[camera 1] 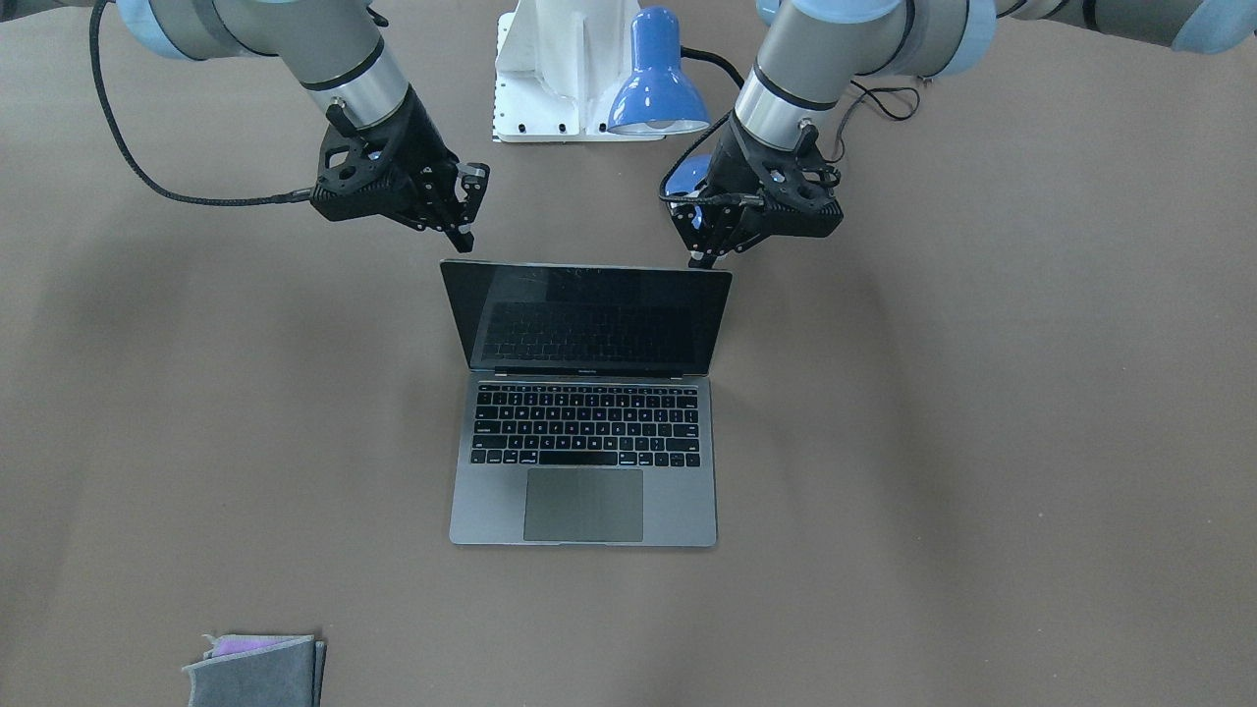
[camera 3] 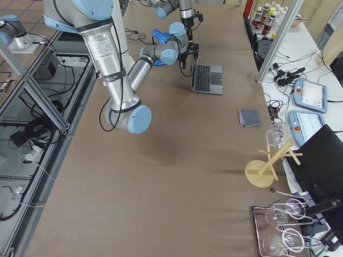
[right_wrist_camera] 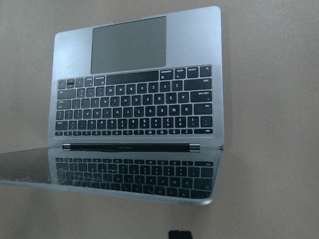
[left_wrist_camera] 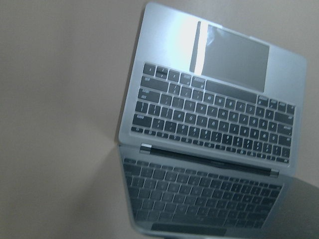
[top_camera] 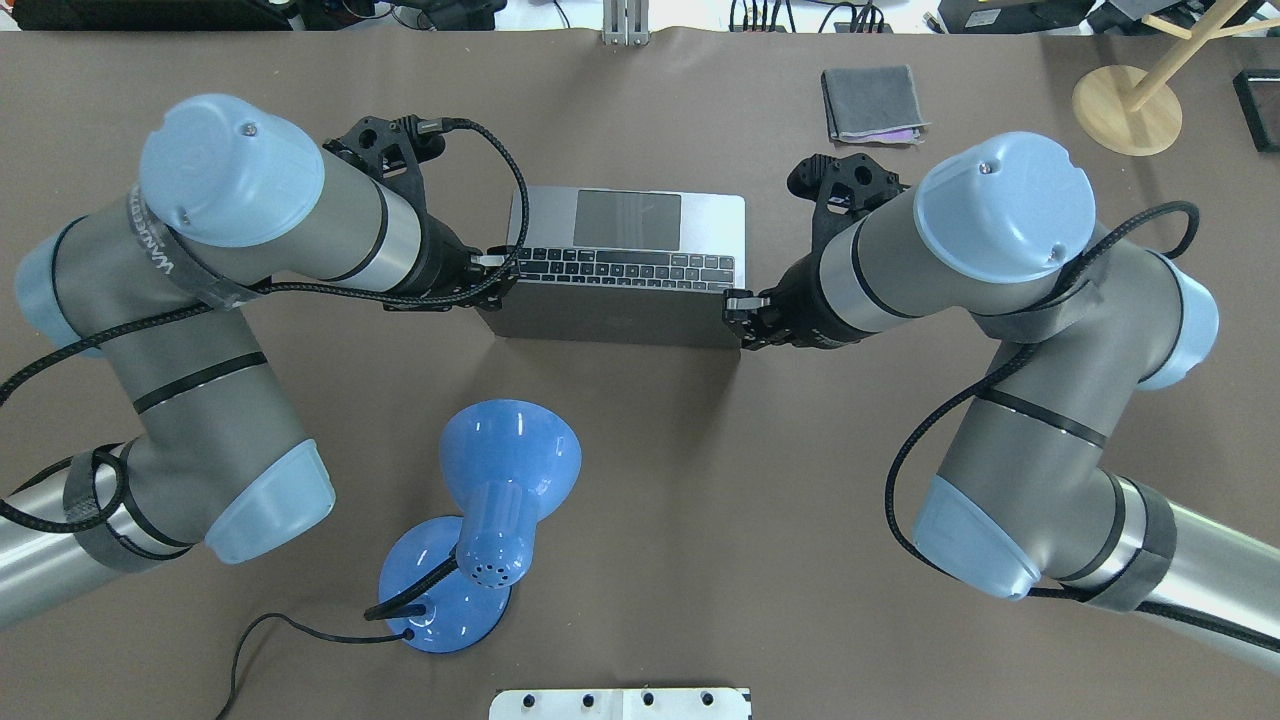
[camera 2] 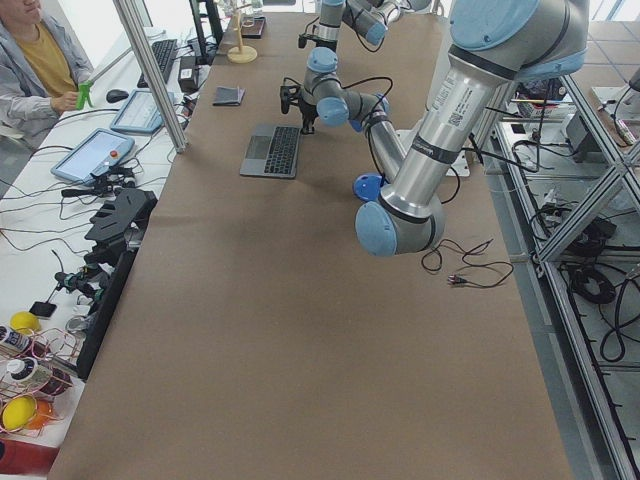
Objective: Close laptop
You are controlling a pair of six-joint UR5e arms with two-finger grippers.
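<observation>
The laptop (camera 1: 584, 491) is a grey metal one with black keys. It lies open at the table's middle, its dark screen tilted back toward my base. Its lid back shows in the overhead view (top_camera: 610, 325), and its keyboard fills both wrist views (left_wrist_camera: 209, 114) (right_wrist_camera: 134, 104). My left gripper (camera 1: 695, 241) hangs just behind the lid's top corner on my left side (top_camera: 497, 273). Its fingers are shut. My right gripper (camera 1: 467, 208) hangs just behind the other top corner (top_camera: 741, 320), fingers shut, holding nothing. Neither clearly touches the lid.
A blue desk lamp (top_camera: 505, 470) stands behind the laptop, near my base, its cable trailing on the table. A folded grey cloth (top_camera: 872, 100) lies at the far right. A wooden stand (top_camera: 1125, 95) is at the far right corner. A white mount (camera 1: 550, 69) sits at my base.
</observation>
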